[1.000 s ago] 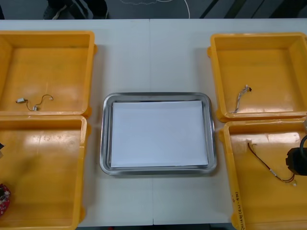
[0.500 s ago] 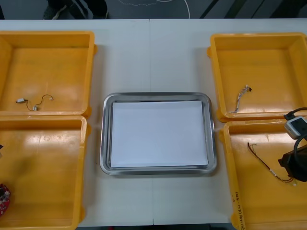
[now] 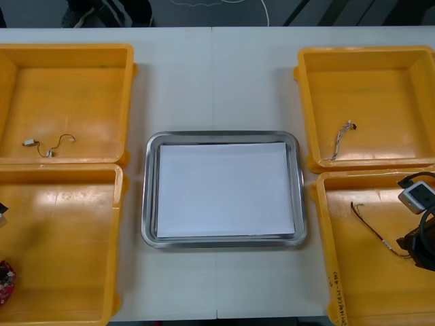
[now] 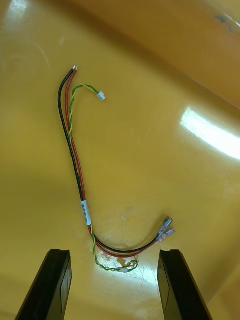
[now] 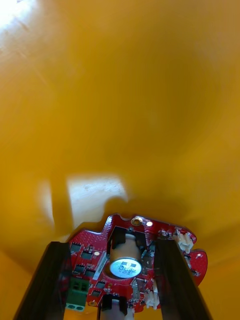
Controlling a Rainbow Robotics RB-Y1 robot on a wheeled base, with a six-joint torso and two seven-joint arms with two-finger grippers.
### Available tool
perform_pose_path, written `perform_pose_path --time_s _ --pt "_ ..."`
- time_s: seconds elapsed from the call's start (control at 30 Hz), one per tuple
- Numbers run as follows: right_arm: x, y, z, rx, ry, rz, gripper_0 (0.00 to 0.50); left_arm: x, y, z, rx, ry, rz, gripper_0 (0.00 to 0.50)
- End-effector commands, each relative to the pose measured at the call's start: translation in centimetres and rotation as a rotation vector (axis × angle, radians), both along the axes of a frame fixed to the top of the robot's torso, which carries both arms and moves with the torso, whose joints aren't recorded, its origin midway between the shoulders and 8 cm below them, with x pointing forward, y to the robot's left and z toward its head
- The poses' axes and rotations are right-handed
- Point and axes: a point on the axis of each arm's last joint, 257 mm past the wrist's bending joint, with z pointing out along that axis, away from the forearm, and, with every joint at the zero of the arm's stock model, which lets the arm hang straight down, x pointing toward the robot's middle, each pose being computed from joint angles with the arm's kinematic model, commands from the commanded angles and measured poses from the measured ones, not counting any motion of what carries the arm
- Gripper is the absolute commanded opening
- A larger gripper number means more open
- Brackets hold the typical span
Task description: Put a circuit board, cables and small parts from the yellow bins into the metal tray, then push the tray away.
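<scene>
A round red circuit board (image 5: 135, 260) lies on the floor of the near left yellow bin (image 3: 61, 176). My left gripper (image 5: 112, 245) hangs open right over it, one finger on each side, the board (image 3: 5, 282) being at the bin's far left. In the near right yellow bin (image 3: 326, 224) lies a red, black and yellow cable (image 4: 75, 165). My right gripper (image 4: 114, 252) is open just above that cable's curled end, its fingers astride it. From the front the right arm (image 3: 420, 238) hangs over this cable (image 3: 377, 234). The metal tray (image 3: 146, 204) is white inside and holds nothing.
The far left bin (image 3: 68, 49) holds a thin cable with pale ends (image 3: 47, 146). The far right bin (image 3: 367, 51) holds a short twisted cable (image 3: 340, 141). The tray stands between the bins, with bare table beyond it. Bin walls rise close around both grippers.
My right arm has moved slightly in towards the table's middle over the near right bin, and its wrist camera has come into sight. The board and cables lie as before.
</scene>
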Motion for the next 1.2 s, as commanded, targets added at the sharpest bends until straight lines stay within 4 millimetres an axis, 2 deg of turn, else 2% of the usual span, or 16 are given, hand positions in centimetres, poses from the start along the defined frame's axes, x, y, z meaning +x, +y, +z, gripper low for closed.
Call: perform_pose_path --time_s 0.03,0.1,0.17,0.4,0.57,0.9,1.03,1.2 --pt "-0.4 -0.2 -0.9 -0.029 0.022 0.027 0.500 1.0 -0.1 0.4 0.033 -0.018 -0.087 0.338" --pt "-0.2 -0.1 -1.2 -0.039 0.029 0.040 0.500 1.0 -0.2 0.4 0.030 -0.018 -0.091 0.082" --pt "0.1 0.0 -1.6 -0.038 0.026 0.045 0.500 1.0 -0.3 0.4 0.027 -0.019 -0.090 0.002" --pt "0.9 0.6 -2.7 -0.032 0.014 0.068 0.500 1.4 -0.7 0.8 0.011 -0.034 -0.092 0.000" --pt "1.1 1.7 -3.0 -0.014 0.013 0.071 0.500 2.5 -1.6 2.0 -0.004 -0.072 -0.107 0.000" --pt "1.7 2.2 -3.9 -0.018 0.025 0.068 0.500 5.1 -4.7 5.3 -0.036 -0.117 -0.074 0.000" --pt "2.1 2.0 -4.3 -0.024 0.026 0.068 0.500 5.3 -6.1 5.6 -0.033 -0.094 -0.052 0.000" --pt "2.2 1.9 -4.7 -0.034 0.029 0.076 0.500 6.0 -8.1 5.1 -0.020 -0.083 -0.021 0.000"
